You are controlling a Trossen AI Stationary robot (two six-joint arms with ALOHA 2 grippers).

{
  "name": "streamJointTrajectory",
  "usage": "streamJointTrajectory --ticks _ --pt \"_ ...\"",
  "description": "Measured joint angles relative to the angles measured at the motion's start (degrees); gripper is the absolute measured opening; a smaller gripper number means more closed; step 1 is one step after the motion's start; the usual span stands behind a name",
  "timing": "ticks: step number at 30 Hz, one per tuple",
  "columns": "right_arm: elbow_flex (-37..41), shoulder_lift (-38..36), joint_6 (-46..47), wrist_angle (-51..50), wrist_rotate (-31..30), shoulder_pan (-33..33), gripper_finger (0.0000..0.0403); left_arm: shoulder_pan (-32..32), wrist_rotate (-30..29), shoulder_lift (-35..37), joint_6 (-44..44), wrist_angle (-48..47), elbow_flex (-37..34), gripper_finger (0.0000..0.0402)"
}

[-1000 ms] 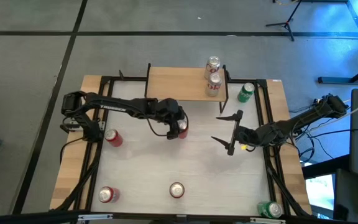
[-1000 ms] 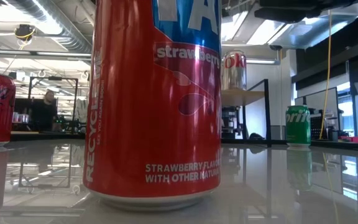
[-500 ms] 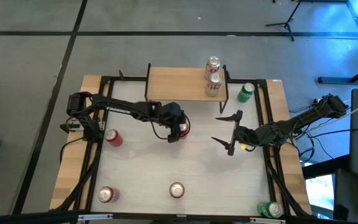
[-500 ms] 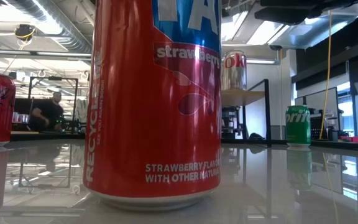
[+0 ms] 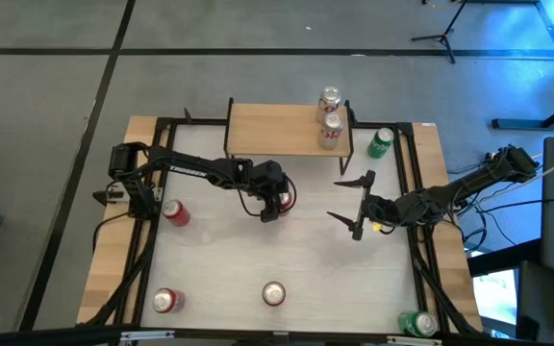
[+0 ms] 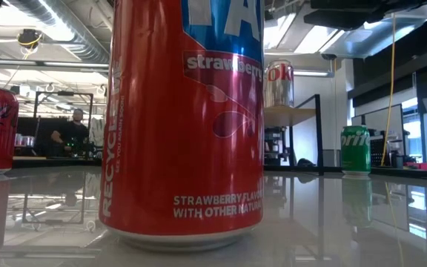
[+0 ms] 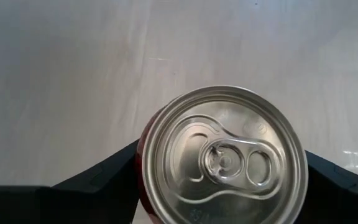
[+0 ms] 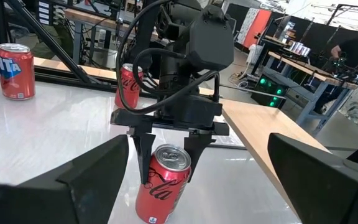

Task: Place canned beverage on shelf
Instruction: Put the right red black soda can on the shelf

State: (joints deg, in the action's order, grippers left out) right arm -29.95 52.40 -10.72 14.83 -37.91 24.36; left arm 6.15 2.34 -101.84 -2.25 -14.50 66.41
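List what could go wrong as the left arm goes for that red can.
The left gripper straddles the upright red can with its fingers at the can's top; a grip that high could slip or tip it. The shelf already carries two cans at its right end, so a careless placement might knock them.

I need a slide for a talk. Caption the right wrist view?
Left gripper straddles an upright red cola can on the white table, fingers either side.

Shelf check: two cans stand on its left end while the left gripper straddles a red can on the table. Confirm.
Wrong end. The high view shows the two cans on the shelf's right end. The left gripper does straddle the red can standing on the table.
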Motion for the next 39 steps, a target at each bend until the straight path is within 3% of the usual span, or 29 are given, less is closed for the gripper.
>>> streamJointTrajectory --ticks 8,22,31,39 --pt "0.0 0.0 0.0 0.0 0.0 0.0 0.0381 -0.1 -0.7 1.1 -2.2 -3.5 2.2 0.0284" --pt "0.0 0.0 0.0 0.0 0.0 0.0 0.0381 -1.2 -10.5 1.5 1.7 -25.1 26.5 0.0288" --pt "0.0 0.0 0.2 -0.3 0.0 0.0 0.0381 5.7 -9.8 1.6 4.5 -24.7 32.1 0.0289" --pt "0.0 0.0 0.6 -0.5 0.0 0.0 0.0381 12.2 -3.8 1.2 6.6 -22.4 32.2 0.0289"
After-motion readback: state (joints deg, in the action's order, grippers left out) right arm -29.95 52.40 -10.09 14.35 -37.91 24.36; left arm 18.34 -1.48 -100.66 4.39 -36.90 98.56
